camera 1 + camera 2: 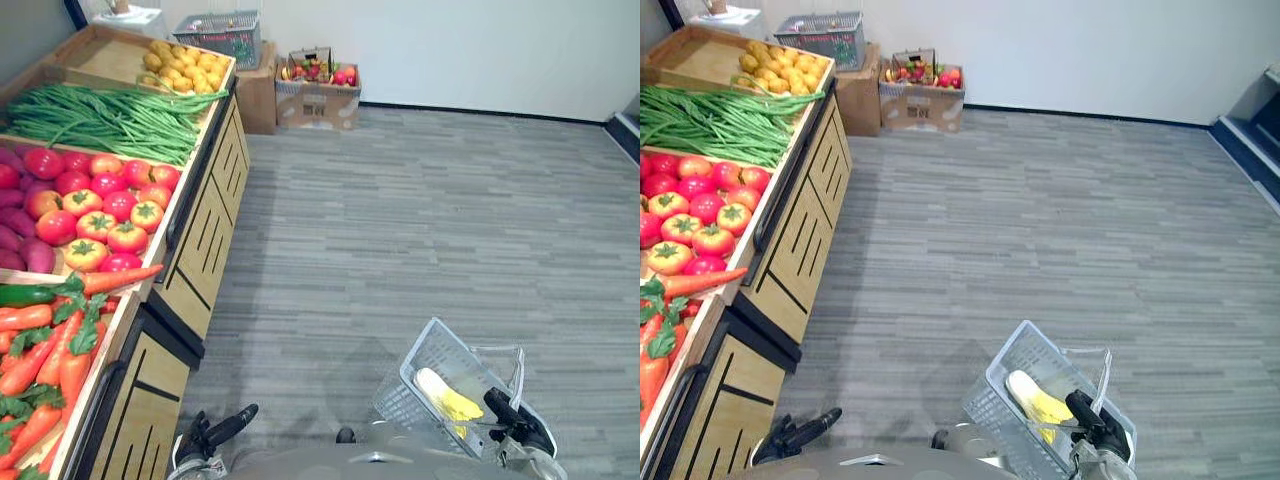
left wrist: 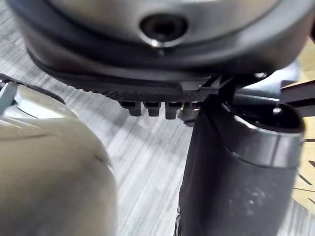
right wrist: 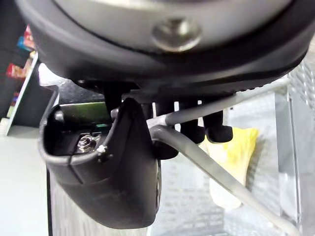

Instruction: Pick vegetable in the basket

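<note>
A grey floor is running past the stand. The right hand is gripping the basket by its handle, with a napa cabbage lying just beneath. The left hand is hanging loose and empty, carrots lying beyond it. The tilting basket is risking a spill.

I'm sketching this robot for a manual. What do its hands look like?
Both are dark, almost black: the left hand and the right hand. Each has a thick, rounded thumb beside a row of slimmer fingers with blunt tips.
</note>
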